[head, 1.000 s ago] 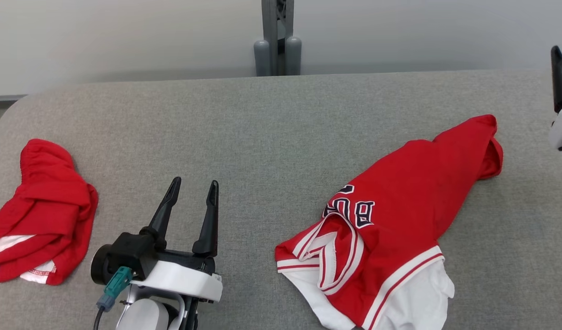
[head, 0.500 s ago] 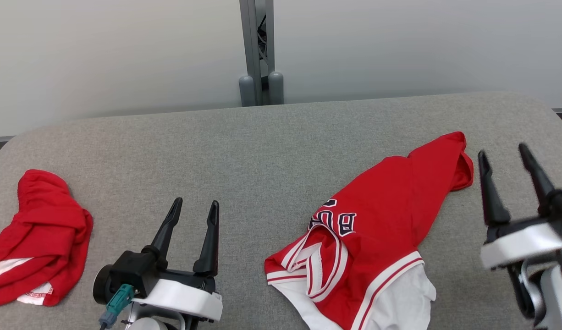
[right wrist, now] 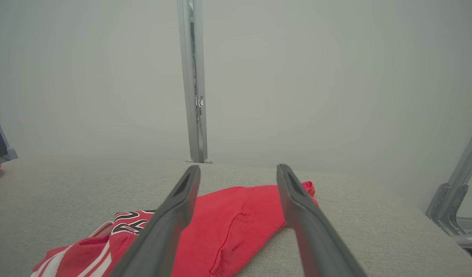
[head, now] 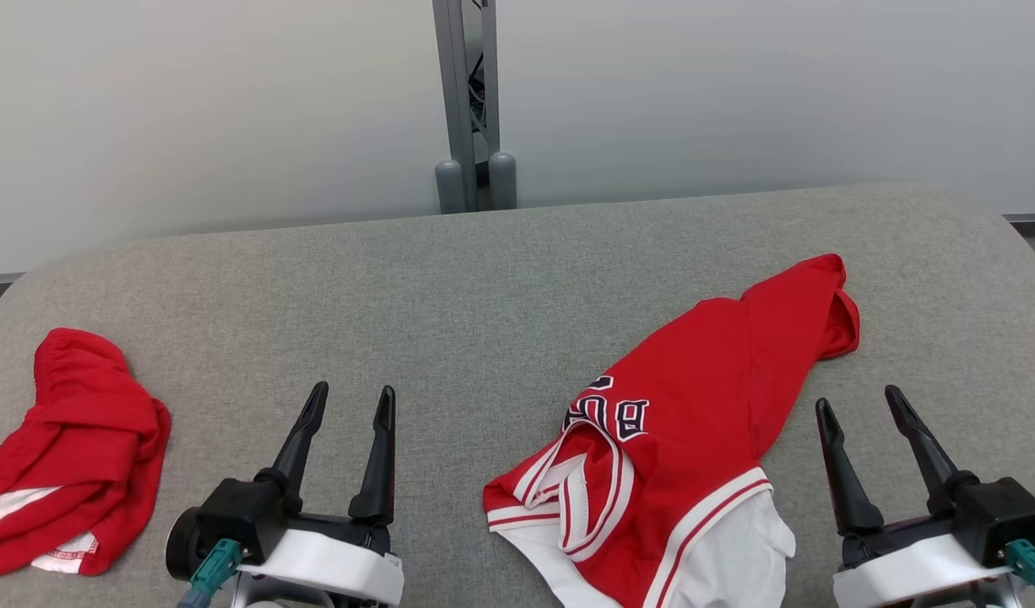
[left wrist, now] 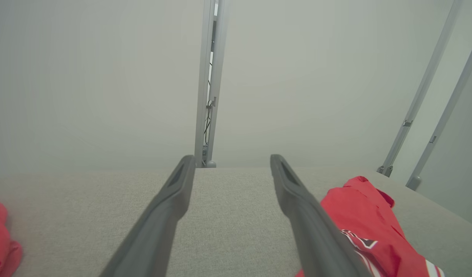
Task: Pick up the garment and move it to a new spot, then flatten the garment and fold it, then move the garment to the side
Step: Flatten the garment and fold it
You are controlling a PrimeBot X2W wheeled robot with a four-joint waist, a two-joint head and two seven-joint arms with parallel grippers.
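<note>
Tabletop [head: 484, 287] is bare across its middle and far side. The left tool [head: 353, 390] and right tool [head: 857, 399], both spread wide, hold nothing. The red garment [head: 703, 405] lies crumpled beside the right tool; a second red heap [head: 78, 439] hugs the left edge. Left wrist view adds slanted frame poles [left wrist: 424, 88].

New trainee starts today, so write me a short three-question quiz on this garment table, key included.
1. True or false: the left gripper holds the lettered jersey.
2. Which lies nearer the right gripper? A: the lettered jersey. B: the crumpled red garment.
3. In one word, how do both grippers' jaws stand?

Key: 1 false, it holds nothing. 2 A. 3 open.
</note>
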